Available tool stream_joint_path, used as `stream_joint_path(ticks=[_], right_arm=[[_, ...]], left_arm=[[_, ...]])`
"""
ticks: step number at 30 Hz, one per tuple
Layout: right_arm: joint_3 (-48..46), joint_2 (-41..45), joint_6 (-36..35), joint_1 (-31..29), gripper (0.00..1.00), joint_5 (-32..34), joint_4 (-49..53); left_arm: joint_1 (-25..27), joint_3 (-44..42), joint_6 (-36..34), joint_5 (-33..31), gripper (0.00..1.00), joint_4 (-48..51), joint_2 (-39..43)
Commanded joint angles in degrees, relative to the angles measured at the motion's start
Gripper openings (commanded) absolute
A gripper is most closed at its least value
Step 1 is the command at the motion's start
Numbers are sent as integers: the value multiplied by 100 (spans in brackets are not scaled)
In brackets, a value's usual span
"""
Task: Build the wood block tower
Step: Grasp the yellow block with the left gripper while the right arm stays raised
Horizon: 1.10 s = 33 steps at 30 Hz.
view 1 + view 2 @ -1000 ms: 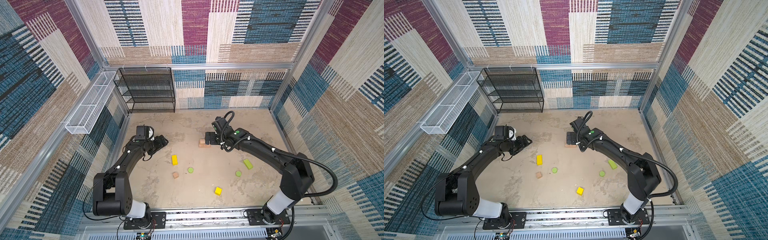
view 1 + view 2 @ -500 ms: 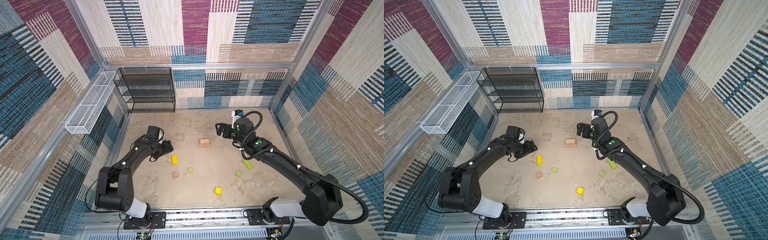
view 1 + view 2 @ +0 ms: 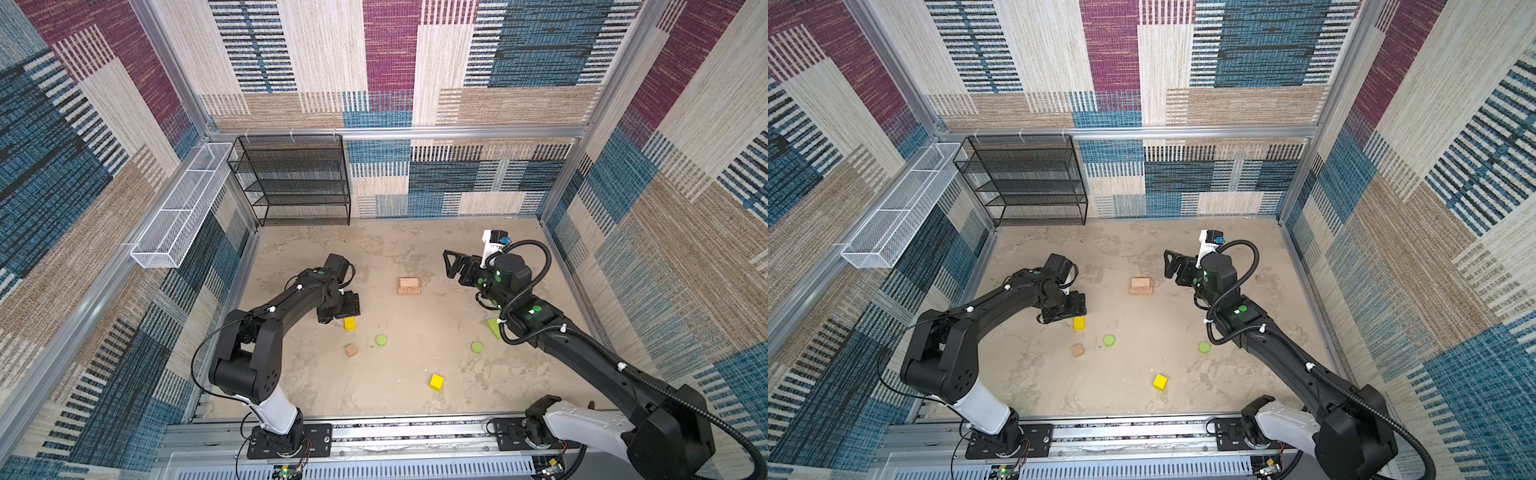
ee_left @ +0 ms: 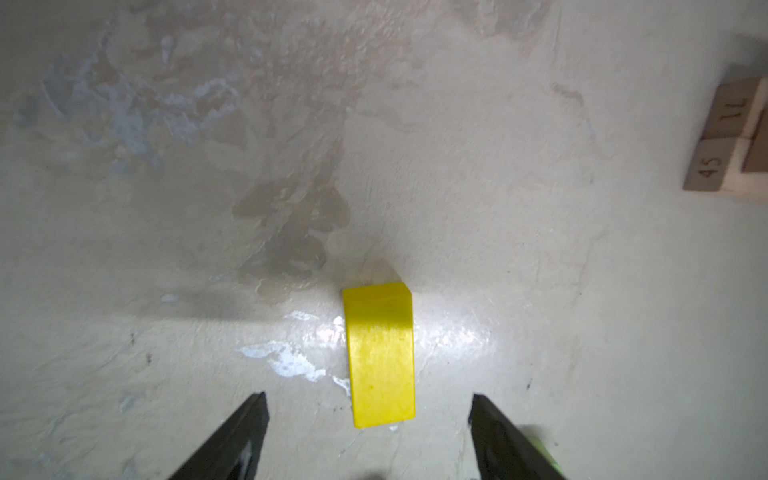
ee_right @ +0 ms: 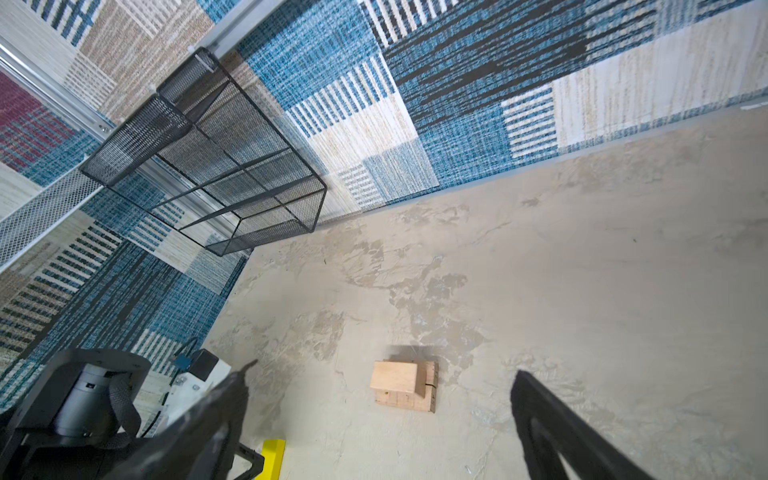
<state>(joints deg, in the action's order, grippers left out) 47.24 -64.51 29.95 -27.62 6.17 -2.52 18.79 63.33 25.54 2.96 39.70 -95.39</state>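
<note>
Yellow bar (image 4: 380,355) is lying flat on the surface (image 4: 540,291), directly under the left hand (image 4: 368,400). The hand's jaws are standing wide, one finger on either side of the bar's near end, touching nothing. Judging by that, the step in hand is picking this bar up for the tan stack (image 3: 409,286). That stack is sitting well apart toward the middle of the surface, with one tan bar resting on lower ones.

In the left wrist view the bar's long axis is running straight away from the camera, along the gap between the fingers. In both top views it is pointing roughly toward the back wall, its far end hidden under the hand. So the jaws are already lined up to close across the narrow width.

A good grasp likely means moving forward to the bar's middle rather than pinching its end, centring it between the fingers, and descending straight before squeezing.

Off to the stack's far side, the right hand (image 3: 451,265) is hanging raised, wide and empty.
</note>
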Motion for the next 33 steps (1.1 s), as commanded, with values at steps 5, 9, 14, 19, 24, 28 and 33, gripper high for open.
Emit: stream_joint_path(ticks=[5,9,14,19,24,28,33], right_arm=[[-165,284,125,10,99,189,-293],[-183,347,116,14,99,149,-275],[-233,343,120,19,99,270,-274],[-209,223,108,27,99,209,-304],[-174,90,90,37,99,170,-307],[-154,-8,76,54,99,165,-251],[-145,-9,61,74,99,161,-230]], left_arm=[[290,97,-119,-154,78,194,-324],[392,175,-128,-203,75,191,-552],[482,264,-128,-243,65,193,-759],[589,343,-181,-348,51,222,-922],[710,403,-300,-412,25,219,-951],[814,447,-411,-519,15,270,-906],[939,456,-578,-523,5,304,-752]])
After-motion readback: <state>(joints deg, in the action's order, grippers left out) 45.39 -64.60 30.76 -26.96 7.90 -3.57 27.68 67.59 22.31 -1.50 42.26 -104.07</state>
